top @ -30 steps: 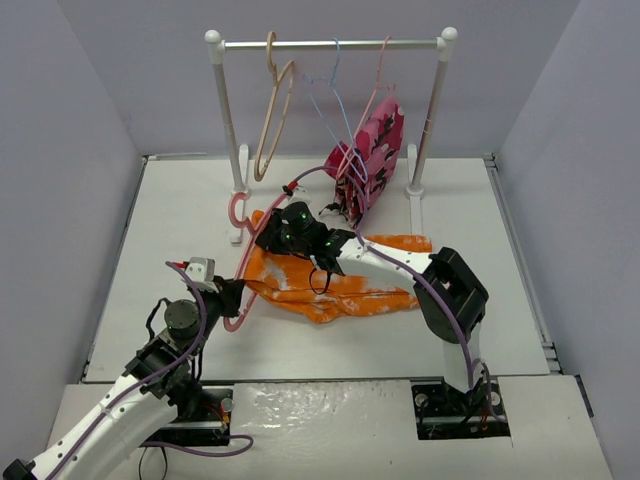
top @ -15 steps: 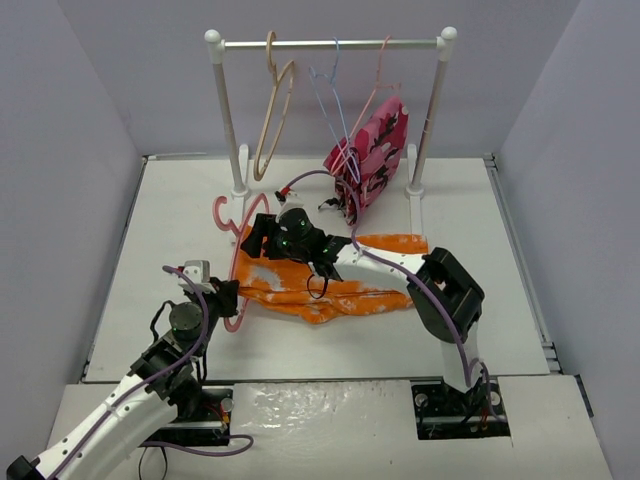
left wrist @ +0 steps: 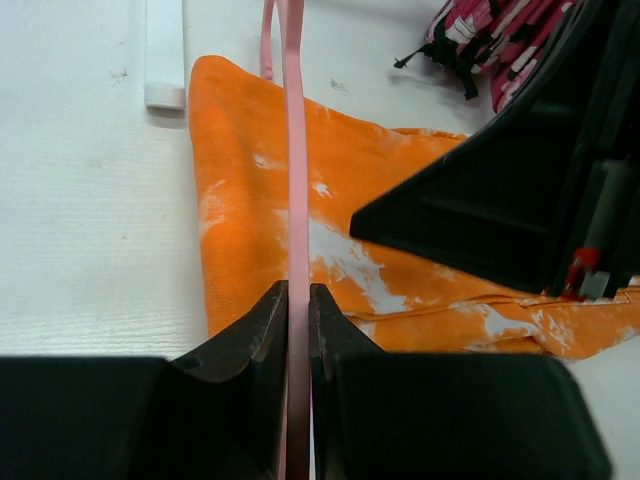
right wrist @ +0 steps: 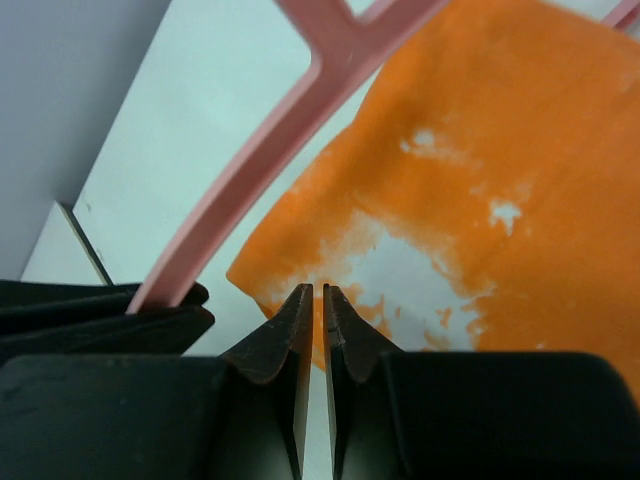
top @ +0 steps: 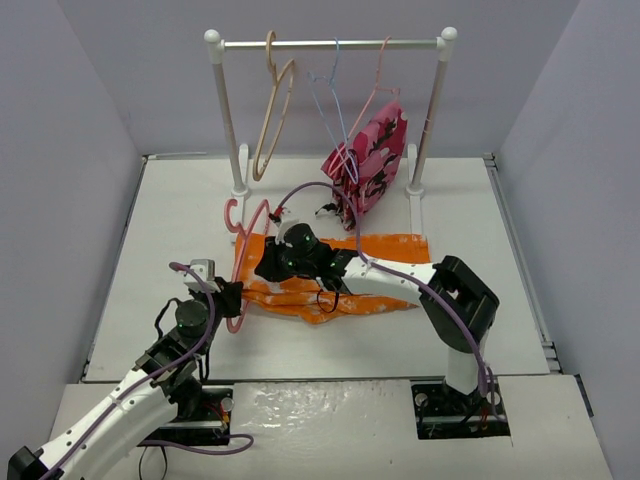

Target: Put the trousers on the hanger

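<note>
The orange trousers [top: 385, 250] lie flat on the table in front of the rack. They also show in the left wrist view [left wrist: 250, 200] and the right wrist view [right wrist: 500, 150]. My left gripper [top: 235, 298] is shut on one shoulder arm of the pink hanger [top: 232, 216], which leans over the trousers' left edge. In the left wrist view the jaws [left wrist: 297, 290] pinch the hanger's arm [left wrist: 296, 150]. My right gripper [top: 268, 268] hovers over the trousers' left end. Its jaws [right wrist: 311, 290] are closed with no cloth between them, beside the hanger [right wrist: 300, 110].
A white clothes rack [top: 330, 44] stands at the back, its feet [top: 240, 188] on the table. On it hang a beige hanger [top: 272, 110], a thin light-blue hanger [top: 333, 105] and a pink-red camouflage garment [top: 372, 155]. Grey walls close in both sides.
My right gripper moved from the trousers' far left corner back toward me over their left end. The trousers now lie flatter. The hanger's hook swung left, then partly back.
</note>
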